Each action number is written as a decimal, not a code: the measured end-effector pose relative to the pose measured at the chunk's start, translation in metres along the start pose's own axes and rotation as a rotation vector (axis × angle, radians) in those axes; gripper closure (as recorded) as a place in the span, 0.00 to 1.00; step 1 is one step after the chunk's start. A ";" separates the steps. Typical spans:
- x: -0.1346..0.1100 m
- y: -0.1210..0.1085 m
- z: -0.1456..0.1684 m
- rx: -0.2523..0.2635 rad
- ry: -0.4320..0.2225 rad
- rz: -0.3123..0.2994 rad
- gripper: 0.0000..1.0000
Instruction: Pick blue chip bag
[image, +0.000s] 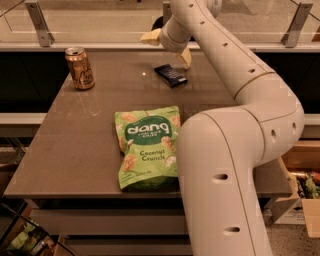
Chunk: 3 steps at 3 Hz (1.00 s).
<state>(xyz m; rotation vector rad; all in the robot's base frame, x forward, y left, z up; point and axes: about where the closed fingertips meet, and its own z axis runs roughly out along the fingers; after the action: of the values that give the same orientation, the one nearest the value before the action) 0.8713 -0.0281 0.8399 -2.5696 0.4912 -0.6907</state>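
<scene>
The hand (168, 47) hangs over the far side of the table (75, 130), fingers spread wide, likely to straddle the blue chip bag (170, 75), which lies flat just in front, well apart from the green bag (148, 147) and the can (79, 68)

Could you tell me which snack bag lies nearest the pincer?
The small dark blue chip bag, just beside the pincer; the large green bag lies farther.

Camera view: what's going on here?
The robot arm reaches across the table. Its gripper hangs open over the far side, just beyond the blue chip bag, which lies flat, not yet grasped. The green bag lies near the front; the can stands at the far left.
</scene>
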 end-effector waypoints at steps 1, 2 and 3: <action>0.000 0.000 0.000 0.000 0.000 0.000 0.00; 0.000 0.000 0.000 0.000 0.000 0.000 0.00; -0.001 -0.006 0.006 0.004 -0.004 -0.003 0.00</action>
<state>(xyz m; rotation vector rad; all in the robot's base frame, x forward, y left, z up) 0.8749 -0.0207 0.8380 -2.5682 0.4836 -0.6864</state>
